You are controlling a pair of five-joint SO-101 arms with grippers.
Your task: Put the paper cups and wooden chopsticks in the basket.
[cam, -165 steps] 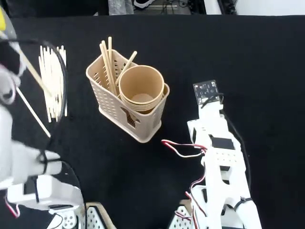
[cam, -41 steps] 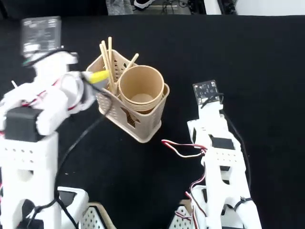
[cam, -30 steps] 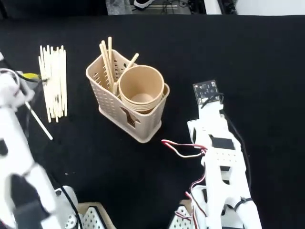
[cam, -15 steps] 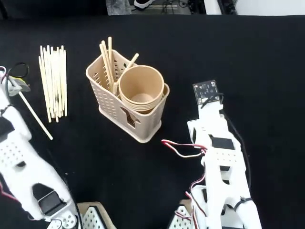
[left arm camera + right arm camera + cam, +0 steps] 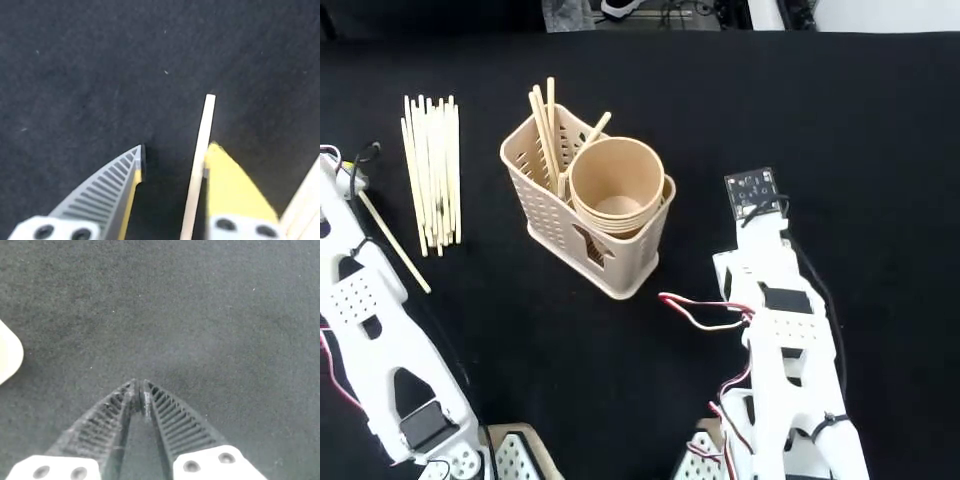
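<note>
The beige slotted basket [image 5: 560, 225] stands mid-table with stacked paper cups [image 5: 617, 187] and a few wooden chopsticks [image 5: 547, 125] upright in it. A bundle of several chopsticks [image 5: 432, 185] lies to its left, and a single chopstick [image 5: 395, 243] lies slanted beside the bundle. My left gripper [image 5: 348, 182] sits at the far end of that single chopstick [image 5: 199, 165], open, with the stick between its fingers against the yellow finger [image 5: 235, 192]. My right gripper [image 5: 138, 388] is shut on nothing, low over bare cloth right of the basket.
Black cloth covers the whole table. The right arm [image 5: 775, 320] stretches along the right side, and the left arm [image 5: 375, 330] lies along the left edge. A pale rounded edge [image 5: 7, 359] shows at the side of the right wrist view.
The left arm swung from the basket out to the far left and came down over the single chopstick. The right arm has kept still.
</note>
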